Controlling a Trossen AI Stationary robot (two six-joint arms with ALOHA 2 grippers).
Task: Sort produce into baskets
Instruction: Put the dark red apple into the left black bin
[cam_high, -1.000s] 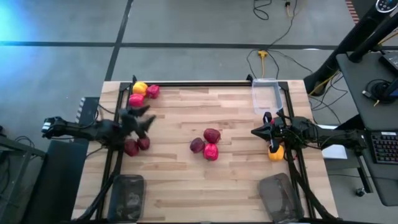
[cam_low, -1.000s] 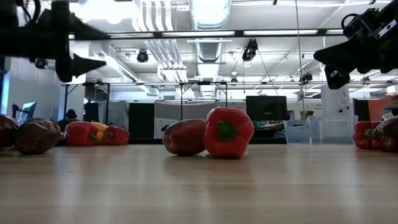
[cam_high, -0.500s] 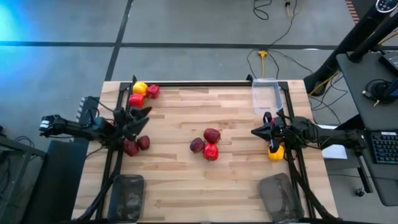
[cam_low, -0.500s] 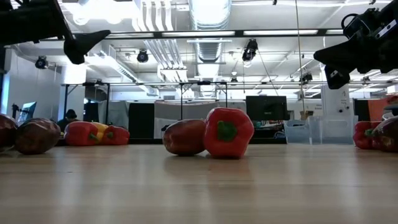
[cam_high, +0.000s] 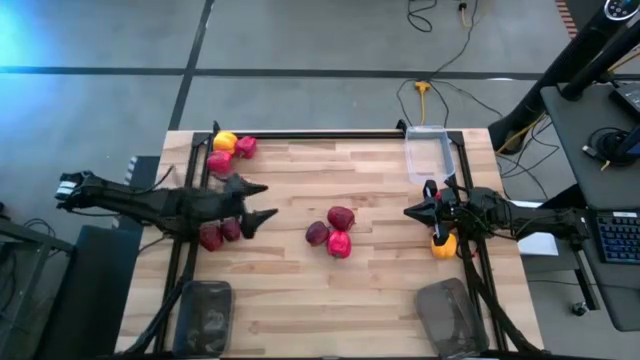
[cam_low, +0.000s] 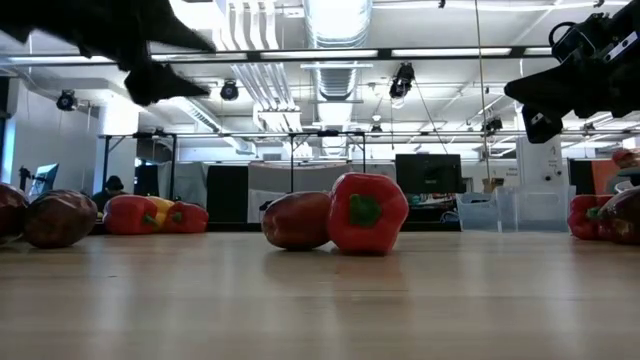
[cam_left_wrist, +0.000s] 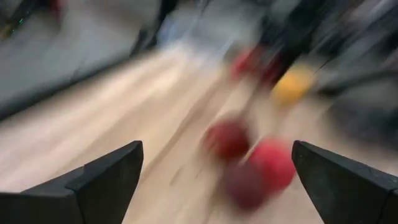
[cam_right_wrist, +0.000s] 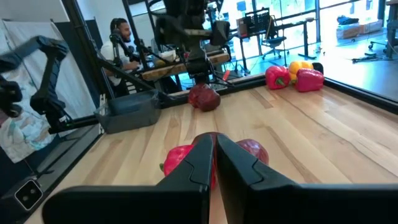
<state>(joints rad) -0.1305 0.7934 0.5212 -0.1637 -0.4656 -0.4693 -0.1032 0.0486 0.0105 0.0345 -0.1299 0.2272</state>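
left gripper (cam_high: 258, 201), fingers open, should centre over one apple (cam_high: 341, 217) before closing; right gripper (cam_high: 410, 212) waits closed.

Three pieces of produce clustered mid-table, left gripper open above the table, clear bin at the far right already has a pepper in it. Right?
Not quite. The high view shows the clear bin empty. The rest holds: three pieces of produce cluster mid-table, and the left gripper is open above the table.
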